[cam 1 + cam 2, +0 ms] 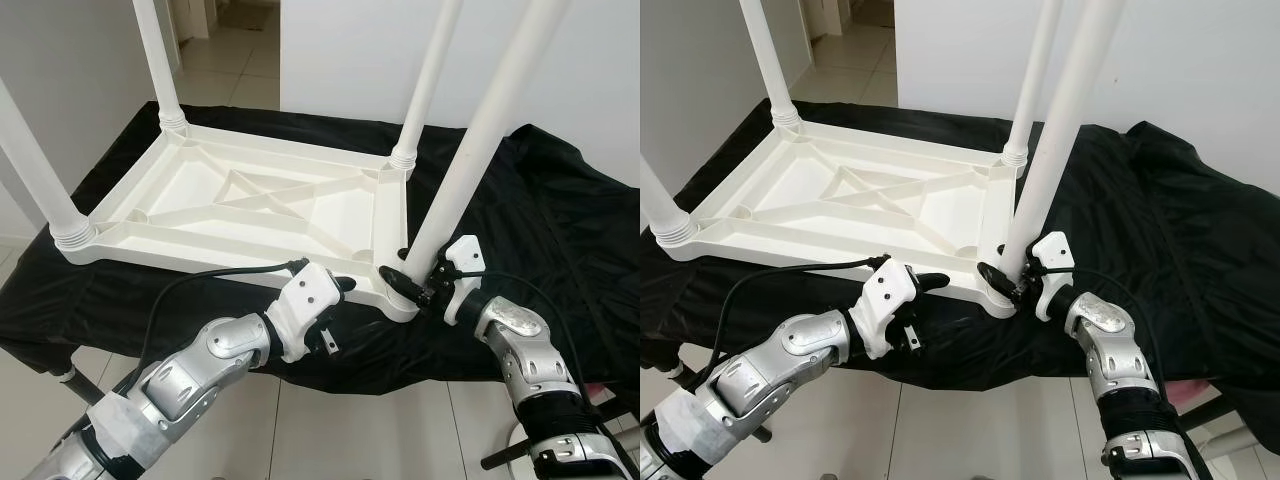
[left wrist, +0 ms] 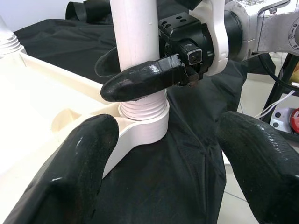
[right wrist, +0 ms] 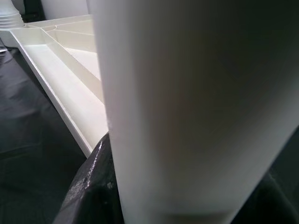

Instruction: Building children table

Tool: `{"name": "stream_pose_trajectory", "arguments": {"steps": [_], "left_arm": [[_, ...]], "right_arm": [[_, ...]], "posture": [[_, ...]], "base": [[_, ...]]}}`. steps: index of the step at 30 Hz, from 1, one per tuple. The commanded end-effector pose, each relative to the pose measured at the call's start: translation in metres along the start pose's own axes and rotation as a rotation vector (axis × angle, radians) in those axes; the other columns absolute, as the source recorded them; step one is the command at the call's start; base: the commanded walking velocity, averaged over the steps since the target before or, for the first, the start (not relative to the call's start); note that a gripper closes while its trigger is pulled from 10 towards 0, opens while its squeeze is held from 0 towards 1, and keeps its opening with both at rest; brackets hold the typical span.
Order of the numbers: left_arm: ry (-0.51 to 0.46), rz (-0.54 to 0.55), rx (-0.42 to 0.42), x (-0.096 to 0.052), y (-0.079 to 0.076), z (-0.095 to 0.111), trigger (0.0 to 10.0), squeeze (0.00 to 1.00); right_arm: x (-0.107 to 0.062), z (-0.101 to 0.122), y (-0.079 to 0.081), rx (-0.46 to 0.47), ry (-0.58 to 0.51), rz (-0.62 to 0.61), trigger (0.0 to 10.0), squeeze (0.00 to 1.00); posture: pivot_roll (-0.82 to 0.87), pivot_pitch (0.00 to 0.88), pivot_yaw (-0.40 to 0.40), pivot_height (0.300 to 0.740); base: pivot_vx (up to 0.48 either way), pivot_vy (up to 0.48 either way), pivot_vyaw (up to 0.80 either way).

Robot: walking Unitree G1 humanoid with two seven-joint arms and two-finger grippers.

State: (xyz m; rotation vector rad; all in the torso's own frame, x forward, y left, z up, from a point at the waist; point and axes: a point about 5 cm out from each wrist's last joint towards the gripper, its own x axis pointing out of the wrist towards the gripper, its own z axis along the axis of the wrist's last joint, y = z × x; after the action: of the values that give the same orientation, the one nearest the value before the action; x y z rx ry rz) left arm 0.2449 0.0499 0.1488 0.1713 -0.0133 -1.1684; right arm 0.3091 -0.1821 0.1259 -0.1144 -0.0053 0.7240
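Plastic, white and moulded, is making up the children's table (image 1: 250,205), which is lying upside down on a black cloth (image 1: 520,200) spread over a work surface, its ribbed underside facing up. Four white legs are standing up from its corners: the far left leg (image 1: 158,60), the far right leg (image 1: 428,80), the near left leg (image 1: 35,165) and the near right leg (image 1: 480,130).

The right gripper (image 1: 412,278) is closing its two black fingers around the near right leg just above the ribbed collar where it is meeting the corner socket (image 2: 142,123). In the left wrist view one finger (image 2: 140,80) is wrapping across the front of the leg and the other is curling behind it. The right wrist view is mostly showing blurred white tube, so how firmly the leg is seated is hard to judge.

The left gripper (image 1: 340,287) is hovering just beside the near rim of the tabletop, close to the same corner, its fingers spread wide and holding nothing.

The leg is probably a light, hollow, stiff tube with a smooth, slippery surface, so gripping low near the collar is likely giving the best control for twisting or pressing it home. The tabletop is likely light enough to slide on the cloth, so steadying the rim near that corner seems wise.
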Motion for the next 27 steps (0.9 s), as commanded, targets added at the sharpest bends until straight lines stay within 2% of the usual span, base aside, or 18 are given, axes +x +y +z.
{"name": "stream_pose_trajectory", "arguments": {"steps": [1, 3, 4, 6, 7, 11, 18, 21, 24, 26, 27], "left_arm": [[0.008, -0.213, 0.008, -0.001, -0.010, 0.001, 10.0, 0.00], [0.003, -0.210, 0.001, -0.001, -0.009, 0.001, 10.0, 0.00], [-0.006, -0.210, -0.010, -0.001, -0.009, 0.003, 10.0, 0.00], [-0.012, -0.209, -0.018, 0.000, -0.009, 0.004, 10.0, 0.00], [-0.014, -0.208, -0.018, 0.000, -0.009, 0.004, 10.0, 0.00], [-0.014, -0.202, -0.018, 0.002, -0.009, 0.003, 10.0, 0.00], [-0.028, -0.197, -0.044, 0.001, -0.010, 0.004, 10.0, 0.00], [-0.023, -0.197, -0.049, -0.001, -0.009, 0.003, 10.0, 0.00], [-0.021, -0.200, -0.055, -0.001, -0.009, 0.002, 10.0, 0.00], [-0.021, -0.200, -0.055, -0.001, -0.009, 0.002, 10.0, 0.00], [-0.021, -0.199, -0.057, -0.001, -0.008, 0.002, 10.0, 0.00]], "right_arm": [[-0.003, -0.003, -0.004, 0.000, 0.012, -0.010, 0.0, 0.00], [-0.003, -0.004, -0.003, 0.012, 0.010, -0.008, 0.0, 0.00], [-0.003, -0.005, -0.001, 0.016, 0.007, -0.012, 6.2, 0.00], [-0.003, -0.005, -0.001, 0.017, 0.005, -0.016, 6.2, 0.00], [-0.002, -0.006, 0.000, 0.028, -0.004, -0.026, 10.0, 0.00], [-0.003, -0.006, 0.004, 0.035, -0.038, -0.054, 10.0, 0.00], [-0.003, 0.001, 0.020, 0.034, -0.099, -0.189, 10.0, 0.00], [-0.002, 0.001, 0.024, 0.020, -0.088, -0.331, 10.0, 0.00], [-0.002, 0.000, 0.028, 0.031, -0.079, -0.402, 10.0, 0.00], [-0.002, 0.000, 0.028, 0.031, -0.079, -0.402, 10.0, 0.00], [-0.002, -0.003, 0.031, 0.064, -0.063, -0.480, 10.0, 0.00]], "posture": [[-0.02, 0.000, -0.064, 0.740], [-0.02, 0.000, -0.067, 0.740], [-0.02, 0.000, -0.067, 0.740], [-0.02, 0.000, -0.067, 0.740], [-0.03, 0.000, -0.069, 0.740], [-0.03, 0.000, -0.075, 0.740], [-0.04, 0.000, -0.073, 0.740], [-0.04, 0.000, -0.068, 0.740], [-0.04, 0.000, -0.068, 0.740], [-0.04, 0.000, -0.068, 0.740], [-0.05, 0.000, -0.067, 0.740]], "base": [[0.000, 0.000, 0.00], [0.000, 0.000, 0.00], [0.000, 0.000, 0.00], [0.000, 0.000, 0.00], [0.000, 0.000, 0.00], [0.000, 0.000, 0.00], [0.000, 0.000, 0.00], [0.000, 0.000, 0.00], [0.000, 0.000, 0.00], [0.000, 0.000, 0.00], [0.000, 0.000, 0.00]]}}
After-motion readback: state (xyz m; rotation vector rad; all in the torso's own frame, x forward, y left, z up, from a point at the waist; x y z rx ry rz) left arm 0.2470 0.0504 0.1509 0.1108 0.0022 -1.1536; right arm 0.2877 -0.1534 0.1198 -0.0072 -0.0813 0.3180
